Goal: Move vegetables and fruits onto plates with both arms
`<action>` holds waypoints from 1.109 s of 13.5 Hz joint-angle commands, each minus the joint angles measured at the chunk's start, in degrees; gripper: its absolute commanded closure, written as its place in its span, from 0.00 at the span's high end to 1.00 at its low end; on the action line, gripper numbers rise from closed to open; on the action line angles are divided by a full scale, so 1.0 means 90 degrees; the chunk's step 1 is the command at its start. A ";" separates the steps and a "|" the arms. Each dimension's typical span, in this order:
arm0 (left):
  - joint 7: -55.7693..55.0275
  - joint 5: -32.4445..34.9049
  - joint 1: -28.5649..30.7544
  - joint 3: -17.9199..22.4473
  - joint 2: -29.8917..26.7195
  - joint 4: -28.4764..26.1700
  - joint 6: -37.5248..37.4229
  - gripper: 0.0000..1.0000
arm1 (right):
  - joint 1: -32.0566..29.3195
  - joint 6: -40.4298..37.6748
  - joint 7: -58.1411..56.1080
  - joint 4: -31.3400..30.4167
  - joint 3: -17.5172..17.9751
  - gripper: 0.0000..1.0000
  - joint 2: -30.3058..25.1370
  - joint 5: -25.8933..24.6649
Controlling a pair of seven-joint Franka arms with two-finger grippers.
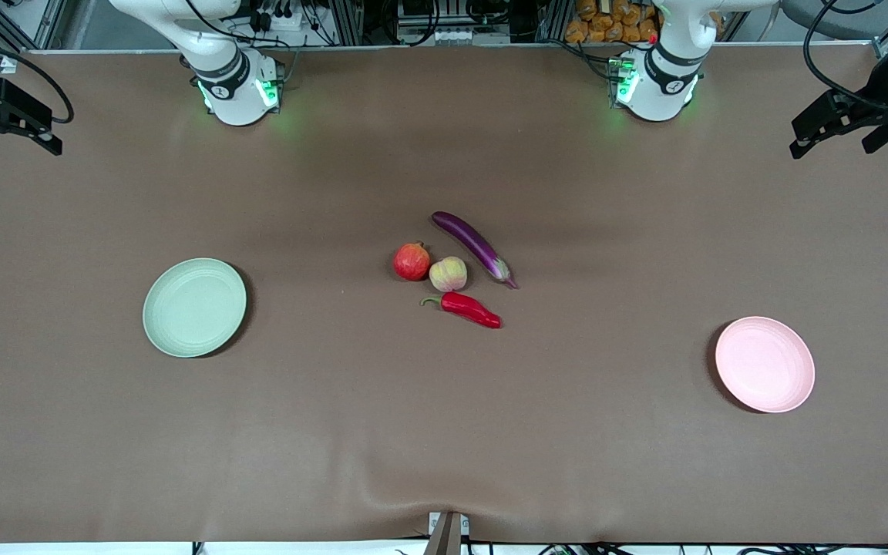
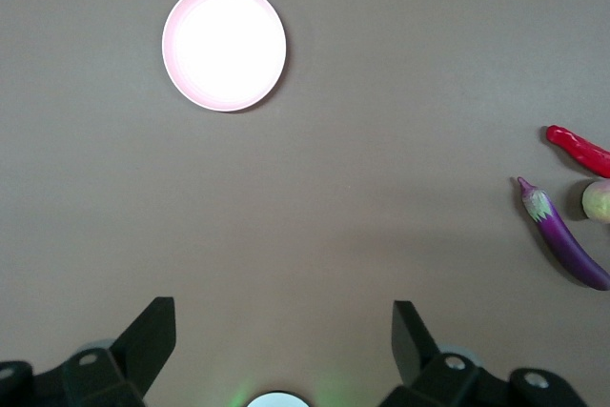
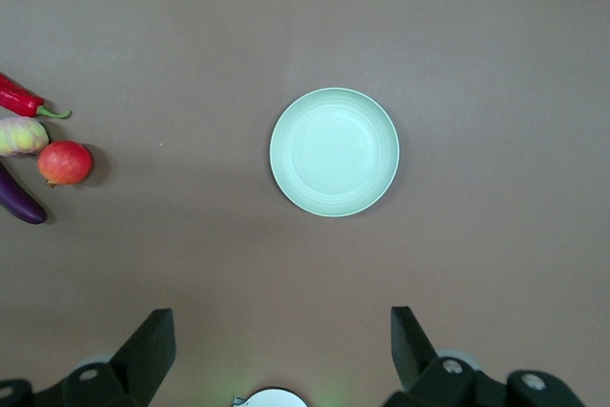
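Note:
The purple eggplant [image 1: 475, 245], red pomegranate [image 1: 412, 261], yellowish-pink peach [image 1: 448, 274] and red chili pepper [image 1: 471, 308] lie clustered at the table's middle. The pale green plate [image 1: 194, 307] sits empty toward the right arm's end, and the pale pink plate [image 1: 765, 364] sits empty toward the left arm's end. My left gripper [image 2: 284, 331] is open and empty, high over bare table, with the pink plate [image 2: 224, 46] and eggplant [image 2: 564, 240] in its view. My right gripper [image 3: 283, 335] is open and empty, high over bare table, with the green plate [image 3: 334, 151] and pomegranate [image 3: 65, 162] in its view.
The brown table cover [image 1: 444, 432] spans the whole surface. Both arm bases [image 1: 236, 85] [image 1: 656, 81] stand at the edge farthest from the front camera. Cables and frames lie off that edge.

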 commanded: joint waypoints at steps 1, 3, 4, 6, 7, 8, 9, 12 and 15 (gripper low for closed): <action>0.0091 0.0113 0.0064 -0.0010 0.0114 0.0227 -0.0171 1.00 | -0.0165 -0.0094 0.0032 0.0113 0.0033 1.00 0.0049 0.0127; 0.0091 0.0113 0.0084 -0.0010 0.0173 0.0295 -0.0180 1.00 | -0.0146 -0.0094 0.0032 0.0113 0.0033 1.00 0.0049 0.0127; 0.0091 0.0122 0.0084 -0.0010 0.0192 0.0315 -0.0181 1.00 | -0.0136 -0.0094 0.0032 0.0113 0.0043 1.00 0.0049 0.0127; 0.0101 0.0122 0.0084 -0.0010 0.0222 0.0364 -0.0181 1.00 | -0.0127 -0.0084 0.0032 0.0113 0.0043 1.00 0.0049 0.0127; 0.0130 0.0113 0.0113 0.0000 0.0222 0.0354 -0.0190 1.00 | -0.0136 -0.0084 0.0032 0.0113 0.0043 1.00 0.0049 0.0136; 0.0198 0.0093 0.0133 0.0000 0.0222 0.0364 -0.0277 1.00 | -0.0146 -0.0084 0.0023 0.0113 0.0043 1.00 0.0049 0.0127; 0.0276 0.0103 0.0133 0.0000 0.0232 0.0354 -0.0297 1.00 | -0.0156 -0.0075 0.0022 0.0113 0.0043 1.00 0.0049 0.0127; 0.0296 0.0093 0.0123 -0.0010 0.0222 0.0286 -0.0317 1.00 | -0.0146 -0.0104 0.0022 0.0113 0.0043 1.00 0.0059 0.0127; 0.0296 0.0093 0.0123 -0.0010 0.0222 0.0266 -0.0317 1.00 | -0.0156 -0.0094 0.0022 0.0113 0.0043 1.00 0.0059 0.0136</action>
